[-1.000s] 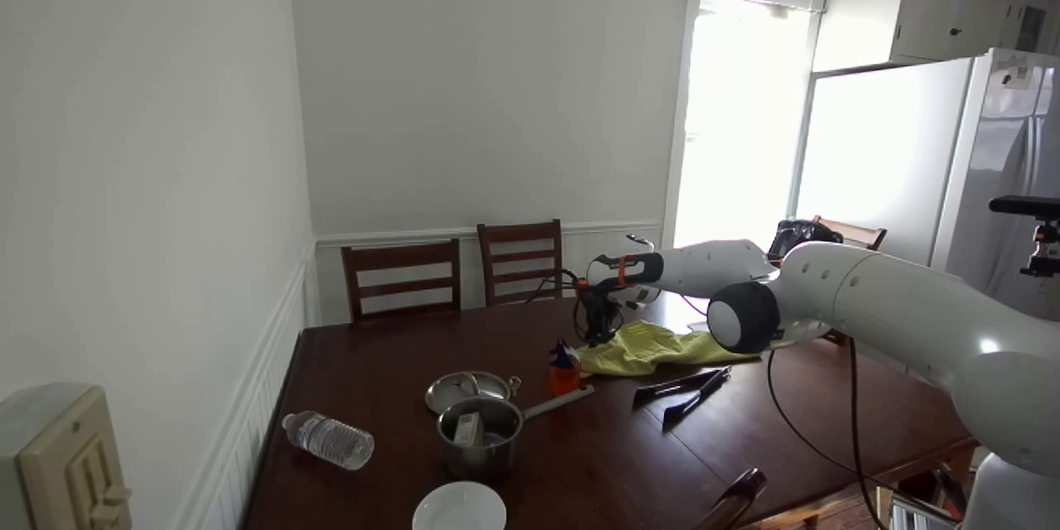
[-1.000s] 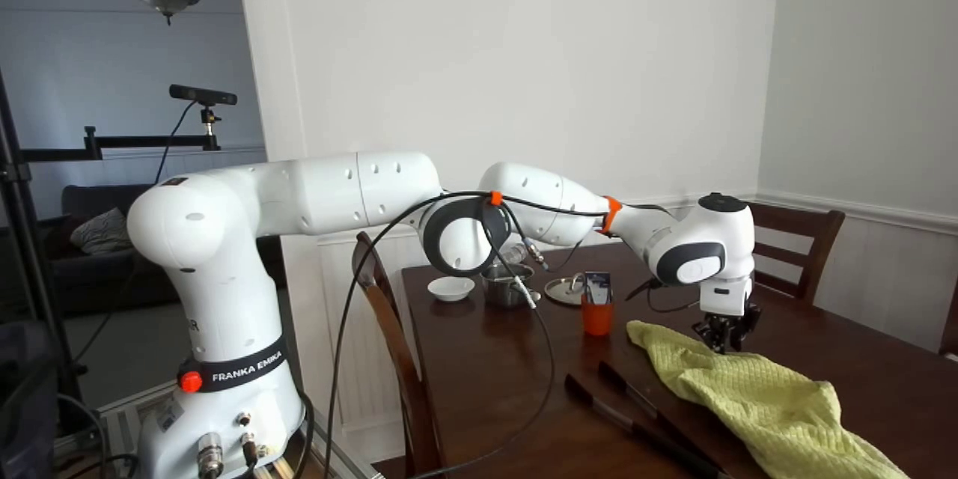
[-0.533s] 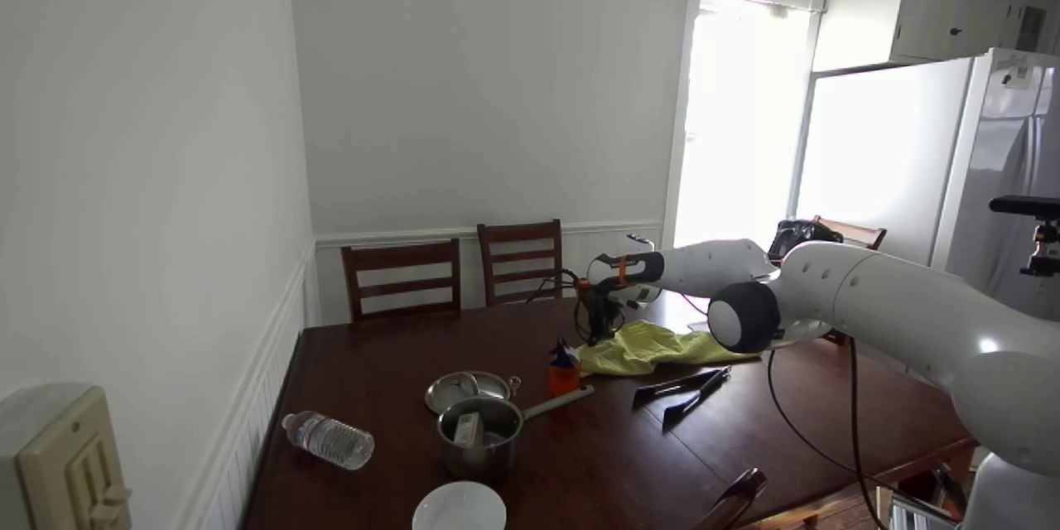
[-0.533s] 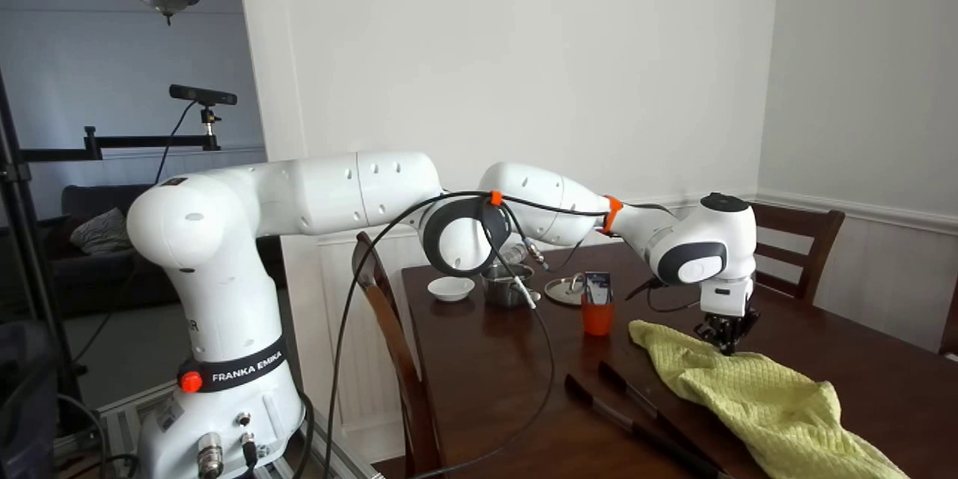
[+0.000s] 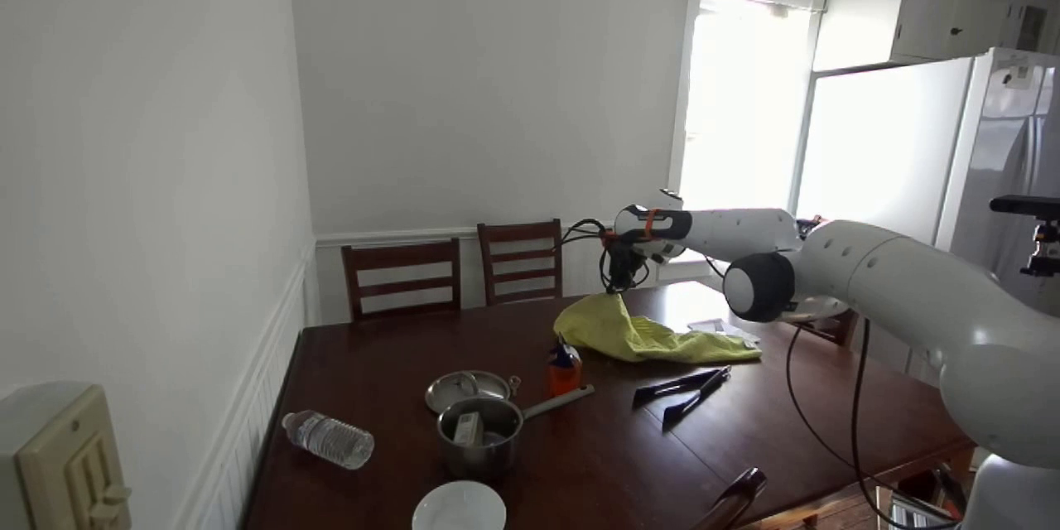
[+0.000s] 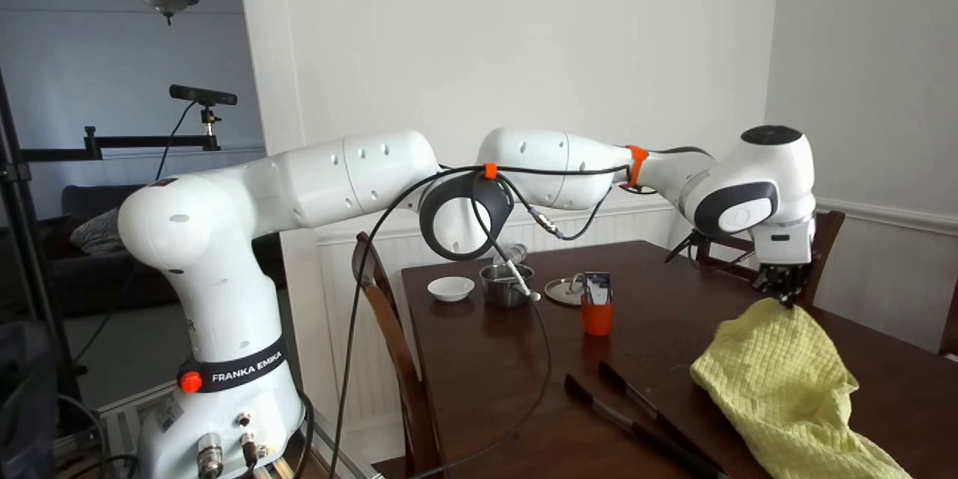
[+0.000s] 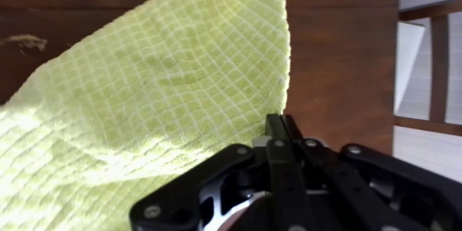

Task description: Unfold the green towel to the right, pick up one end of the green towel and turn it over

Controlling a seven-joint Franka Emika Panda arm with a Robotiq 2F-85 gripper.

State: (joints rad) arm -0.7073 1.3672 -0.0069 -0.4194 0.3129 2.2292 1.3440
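Jaws pressed together, the gripper (image 7: 280, 117) at the bottom of the wrist view pinches the edge of the green towel (image 7: 180, 72). The cloth is yellow-green and puckered, crossed by a fine pale grid; glare washes out its lower left, where the frame cuts it off.

In an exterior view the arm (image 5: 903, 273) stretches from the right edge, its shoulder partly out of sight, forearm nearly level and wrist bent downward. One end of the towel peaks up to the jaws; the rest lies on the glossy wooden tabletop (image 5: 373, 364), near the black tongs (image 5: 694, 401). From here I can't name the small boxy thing (image 5: 469, 431) in the steel saucepan (image 5: 480, 460).

In an exterior view I see the arm run from its base (image 6: 217, 419) to a wrist turned down at a slant. The towel drapes from the jaws like a rounded tent, waffled and creased, its lower end cut off. The black jaws barely stand out against the chair (image 6: 828, 228) behind.
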